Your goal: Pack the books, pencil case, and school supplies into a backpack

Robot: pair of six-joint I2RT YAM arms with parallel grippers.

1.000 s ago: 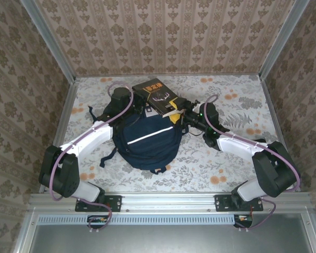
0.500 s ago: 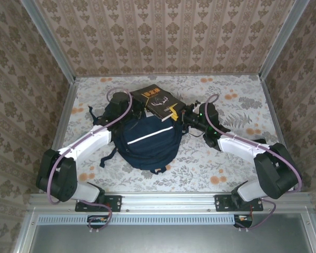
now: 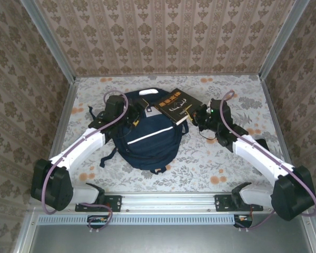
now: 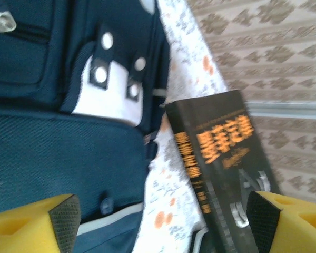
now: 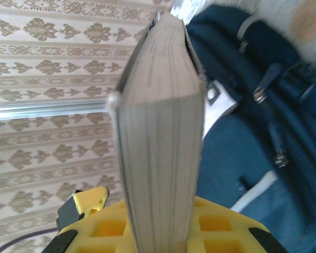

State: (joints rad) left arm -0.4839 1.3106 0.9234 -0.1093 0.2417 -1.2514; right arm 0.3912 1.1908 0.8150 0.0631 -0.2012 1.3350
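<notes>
The navy backpack lies flat mid-table, its white stripe facing up. My right gripper is shut on a black book with gold lettering, holding it just above the backpack's far right corner. In the right wrist view the book's page edge stands clamped between the yellow fingers, beside the backpack. My left gripper hangs open over the backpack's top end. Between its pads lie only backpack fabric and tablecloth, with the book close to the right pad. The pencil case is out of view.
The backpack's dark straps trail out to the left and its white handle points toward the back wall. Patterned walls and metal posts close in three sides. Bare floral tablecloth stretches to the right.
My right gripper shut on the book, and my left gripper then let go of it and opened. The book has swung to the right, off the backpack's top.
</notes>
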